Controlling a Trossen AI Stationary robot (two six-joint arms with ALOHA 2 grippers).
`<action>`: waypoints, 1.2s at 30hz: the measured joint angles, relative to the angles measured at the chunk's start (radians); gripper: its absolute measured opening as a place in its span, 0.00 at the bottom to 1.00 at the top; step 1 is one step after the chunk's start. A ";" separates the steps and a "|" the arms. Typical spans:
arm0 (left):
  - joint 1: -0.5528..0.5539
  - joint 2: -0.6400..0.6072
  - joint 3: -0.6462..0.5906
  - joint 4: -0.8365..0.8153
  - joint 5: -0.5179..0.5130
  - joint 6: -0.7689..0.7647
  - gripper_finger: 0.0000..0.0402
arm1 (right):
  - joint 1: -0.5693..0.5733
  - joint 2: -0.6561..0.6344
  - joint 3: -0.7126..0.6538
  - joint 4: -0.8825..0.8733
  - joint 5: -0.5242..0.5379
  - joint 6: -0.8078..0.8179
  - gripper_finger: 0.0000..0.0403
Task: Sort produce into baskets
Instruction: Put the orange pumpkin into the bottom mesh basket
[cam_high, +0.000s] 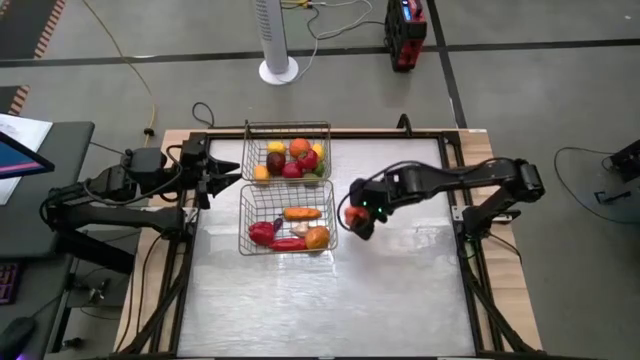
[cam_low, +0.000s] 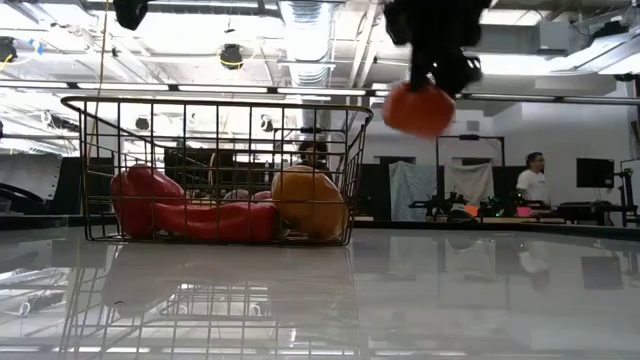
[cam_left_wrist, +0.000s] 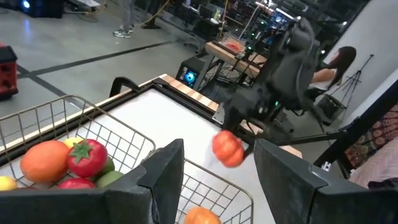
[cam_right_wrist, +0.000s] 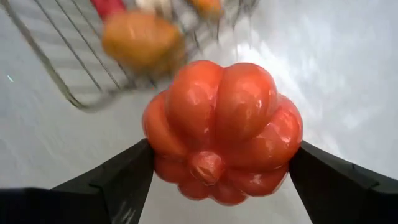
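Note:
My right gripper (cam_high: 357, 214) is shut on a red-orange ribbed pumpkin-shaped piece of produce (cam_right_wrist: 222, 127), held in the air just right of the near basket (cam_high: 243, 215). That basket holds red peppers, a carrot and an orange piece. The far basket (cam_high: 247, 150) holds red, orange, yellow and green pieces, among them a tomato (cam_left_wrist: 87, 157). My left gripper (cam_left_wrist: 219, 148) stands open with nothing between its fingers, above the table's left edge beside the baskets (cam_high: 225, 178). My right gripper pinches the pumpkin piece between its two fingers, one on each of two opposite sides (cam_right_wrist: 153, 155). The fingers slant down from the table's right side. The piece (cam_low: 419, 108) hangs lifted clear of the table, about level with the near basket's rim.
Bare white tabletop (cam_high: 400, 290) spreads out near and to the right of the baskets. A white fan base (cam_high: 279, 70) and a red box (cam_high: 405, 35) stand on the floor beyond the far edge. People show in the room behind (cam_low: 530, 180).

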 joint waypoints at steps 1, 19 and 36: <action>0.000 0.000 0.000 0.000 0.000 0.000 0.45 | -0.009 0.000 0.023 0.000 0.012 -0.010 0.91; 0.000 0.000 0.000 -0.033 0.071 -0.057 0.45 | -0.076 0.089 0.096 0.736 0.074 -0.085 0.92; 0.000 0.000 0.000 -0.043 0.059 -0.093 0.45 | -0.120 0.153 0.095 0.710 -0.120 -0.024 0.98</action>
